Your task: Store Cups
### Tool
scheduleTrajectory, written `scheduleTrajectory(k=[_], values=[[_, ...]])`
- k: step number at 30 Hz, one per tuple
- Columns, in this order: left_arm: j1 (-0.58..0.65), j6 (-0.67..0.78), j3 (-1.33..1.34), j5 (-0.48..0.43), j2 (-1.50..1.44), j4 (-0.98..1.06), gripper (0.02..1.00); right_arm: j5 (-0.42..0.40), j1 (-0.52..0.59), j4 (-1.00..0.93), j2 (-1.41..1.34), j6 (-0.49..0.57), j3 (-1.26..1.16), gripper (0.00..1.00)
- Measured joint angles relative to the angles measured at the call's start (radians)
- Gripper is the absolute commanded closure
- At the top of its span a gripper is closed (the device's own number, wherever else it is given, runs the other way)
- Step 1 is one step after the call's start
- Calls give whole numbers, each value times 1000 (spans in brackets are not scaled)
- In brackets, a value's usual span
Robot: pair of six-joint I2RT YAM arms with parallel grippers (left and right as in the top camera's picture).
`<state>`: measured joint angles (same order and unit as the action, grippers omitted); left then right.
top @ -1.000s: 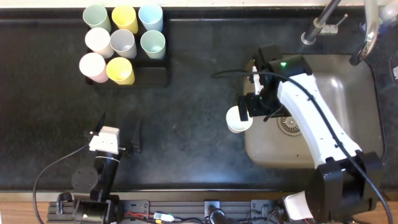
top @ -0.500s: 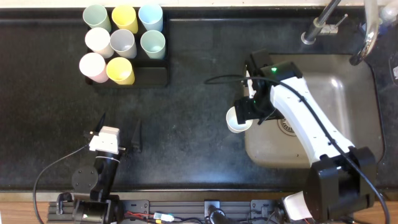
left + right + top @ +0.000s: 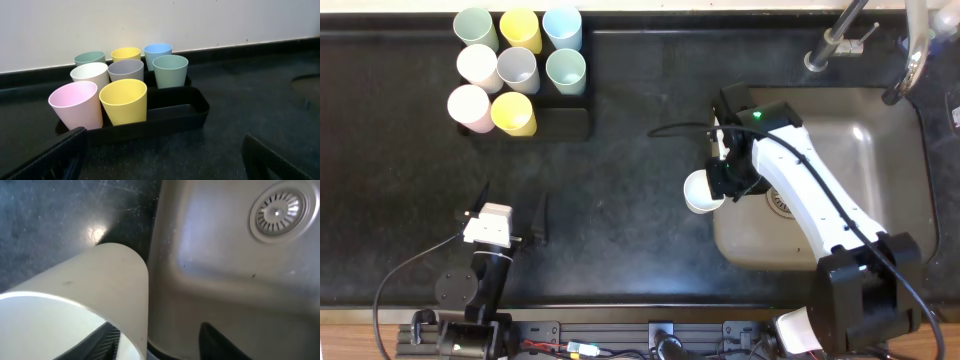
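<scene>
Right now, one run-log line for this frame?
right jaws: closing on white cup, at sink edge | left jaws: open, facing tray | tray: eight cups, one slot free

Top: straight down, my whole countertop.
Left wrist: low, facing cup tray, shared with top.
Right wrist: close over sink.

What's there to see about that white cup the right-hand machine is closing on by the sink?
The white cup is plain, smooth and tapered, plastic by the look of it, and seems empty. It is roughly upright, mouth up, with the right pincer closing on its wall, one finger inside and one outside. It stands on the dark counter at the sink's edge.
</scene>
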<state>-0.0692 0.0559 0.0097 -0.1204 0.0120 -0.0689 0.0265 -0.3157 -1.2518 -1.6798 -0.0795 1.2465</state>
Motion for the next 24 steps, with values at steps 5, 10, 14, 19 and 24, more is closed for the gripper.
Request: scheduleTrajectory(k=[5, 10, 14, 19, 24], values=[[0, 0, 0, 0, 0, 0, 20, 19, -1, 25, 0, 3, 0, 798], [0, 0, 0, 0, 0, 0, 18, 54, -10, 50, -1, 0, -2, 956], [0, 0, 0, 0, 0, 0, 18, 71, -13, 58, -1, -2, -3, 956], [0, 0, 0, 0, 0, 0, 18, 85, -13, 61, -1, -2, 0, 956], [0, 0, 0, 0, 0, 0, 18, 100, -17, 55, -1, -3, 132, 958]])
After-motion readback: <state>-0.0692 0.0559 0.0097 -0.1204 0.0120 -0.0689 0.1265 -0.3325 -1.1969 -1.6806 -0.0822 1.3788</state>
